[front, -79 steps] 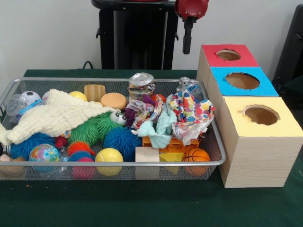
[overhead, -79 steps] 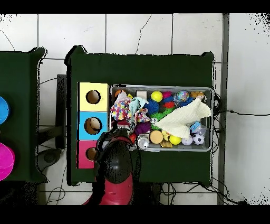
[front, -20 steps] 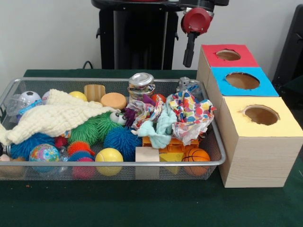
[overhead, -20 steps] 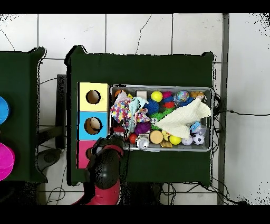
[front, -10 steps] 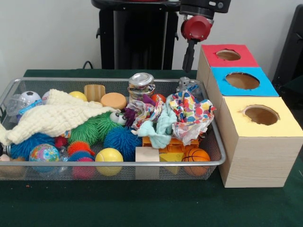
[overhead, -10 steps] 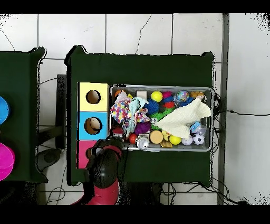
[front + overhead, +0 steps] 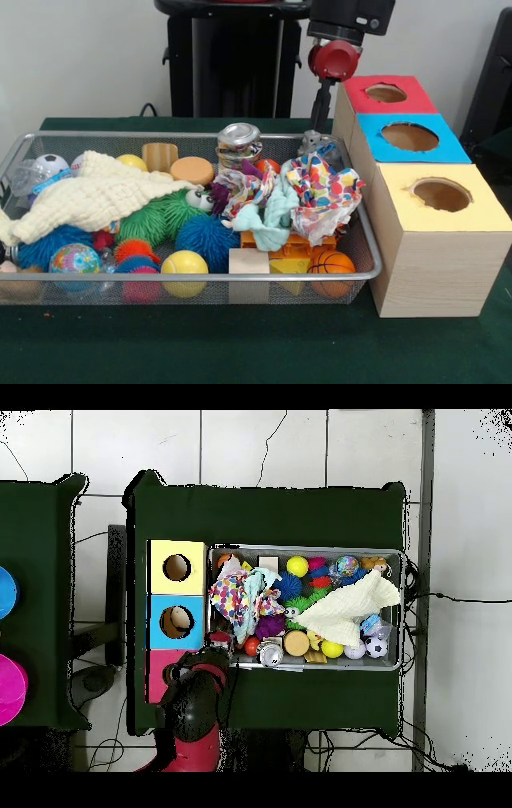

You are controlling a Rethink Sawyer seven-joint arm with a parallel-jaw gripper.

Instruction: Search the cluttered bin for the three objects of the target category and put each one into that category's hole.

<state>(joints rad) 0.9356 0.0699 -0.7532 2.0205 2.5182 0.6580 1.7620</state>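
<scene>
Wide silver wire-mesh bin (image 7: 192, 276) on the green counter (image 7: 240, 352), packed: cream knitted cloth (image 7: 96, 200), green spiky toy (image 7: 156, 218), yellow ball (image 7: 184, 266), shiny metal can (image 7: 238, 144), patterned fabric (image 7: 324, 192). See-through plastic bottle with blue label (image 7: 28, 178) lies at the bin's far left corner, partly under the cloth. Red-faced round hole (image 7: 386, 93) tops the pale wooden box, beside blue and yellow holes. Pincer (image 7: 322, 108) hangs by the red box, above the bin's far right corner; cannot tell if apart or together.

A plain pale wall (image 7: 80, 56) stands behind the dark green cloth-covered table (image 7: 240, 344). Below lies a white tiled floor (image 7: 260, 444), with thin black cables (image 7: 460, 599) trailing across it.
</scene>
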